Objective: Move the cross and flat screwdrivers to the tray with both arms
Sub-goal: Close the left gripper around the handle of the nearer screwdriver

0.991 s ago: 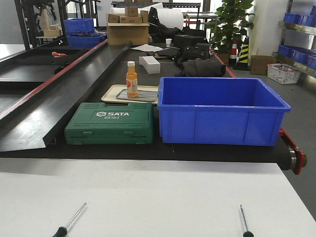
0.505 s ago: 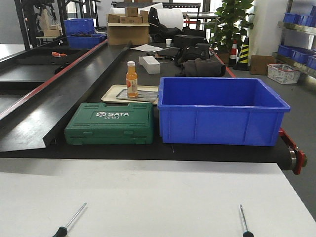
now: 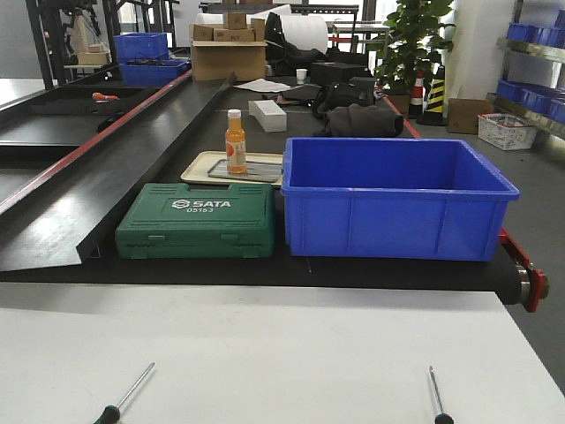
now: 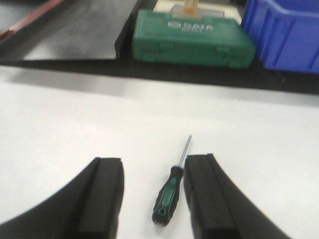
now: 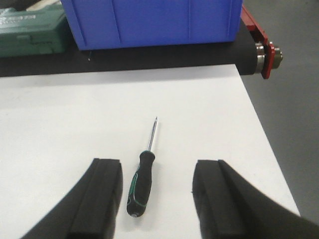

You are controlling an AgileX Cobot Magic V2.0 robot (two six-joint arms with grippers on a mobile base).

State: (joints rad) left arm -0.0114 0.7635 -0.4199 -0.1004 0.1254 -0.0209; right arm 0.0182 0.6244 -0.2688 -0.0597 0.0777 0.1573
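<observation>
Nothing's moved: left screwdriver (image 4: 168,195) lies tip-away, framed by the wide-open, empty left gripper (image 4: 153,160), right screwdriver (image 5: 141,183) likewise by the right gripper (image 5: 158,163); only wrist views show whole handles.

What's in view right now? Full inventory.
left screwdriver: 1, black-green handle, table near left
right screwdriver: 1, same colours, table near right
table: 1, white, foreground
belt: 1, black, beyond table
case: 1, green, on belt
bin: 1, blue, right of case
beige tray: 1, behind case
grey tray: 1, on beige tray
bottle: 1, orange, on the trays
left gripper: 1, black, open over left screwdriver
right gripper: 1, black, open over right screwdriver
</observation>
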